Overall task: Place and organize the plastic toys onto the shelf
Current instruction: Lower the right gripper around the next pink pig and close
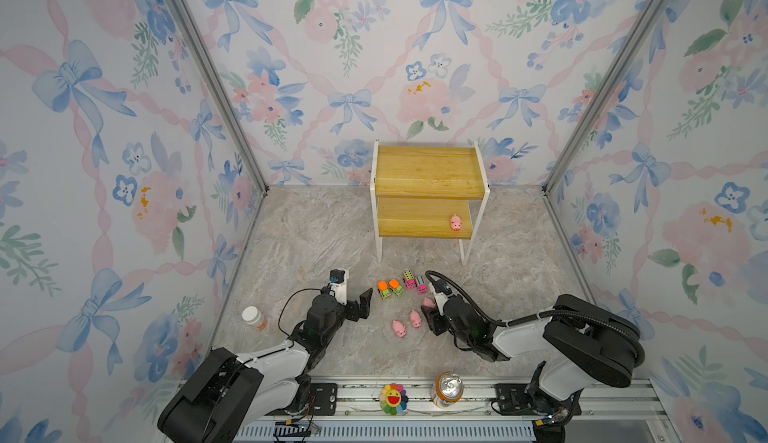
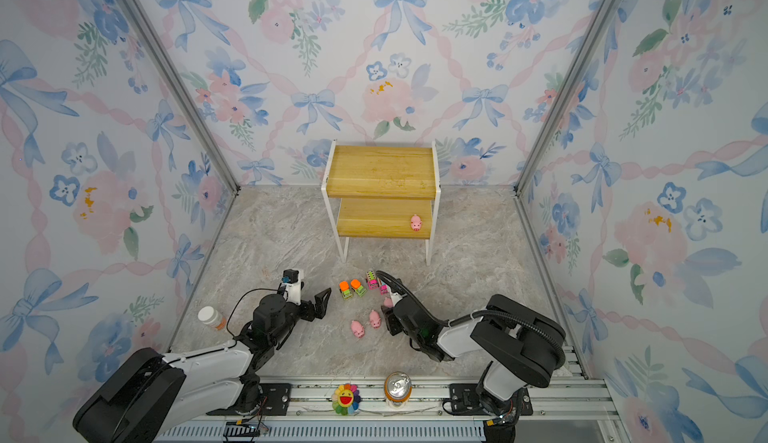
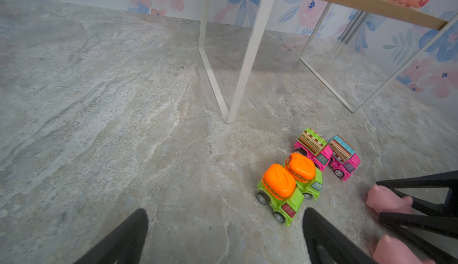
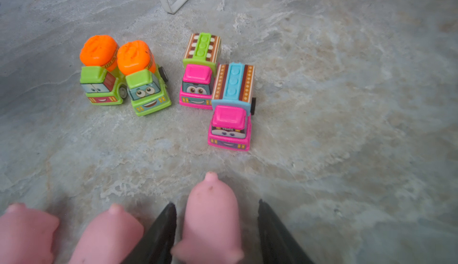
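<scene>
In both top views the shelf [image 1: 428, 170] holds only a first pig [image 1: 456, 223], on its lower board and well ahead of both grippers; the upper board is bare. The right gripper [image 1: 430, 314] is down at the floor around a second pig [image 1: 428, 303]. A third pig [image 1: 415, 318] and a fourth pig [image 1: 399, 329] lie just beside it, toward the left gripper [image 1: 360, 301]. In the left wrist view that gripper's jaws are spread wide and empty, with the green trucks [image 3: 290, 183] just ahead of them and the pink trucks [image 3: 327, 153] beyond. In the right wrist view the jaws stand on either side of the second pig with a gap at one side, so they are open around it, not clamped. By this, one toy of eight is placed. Three pigs and four trucks remain on the floor, and picking up the second pig looks like the step in hand.
</scene>
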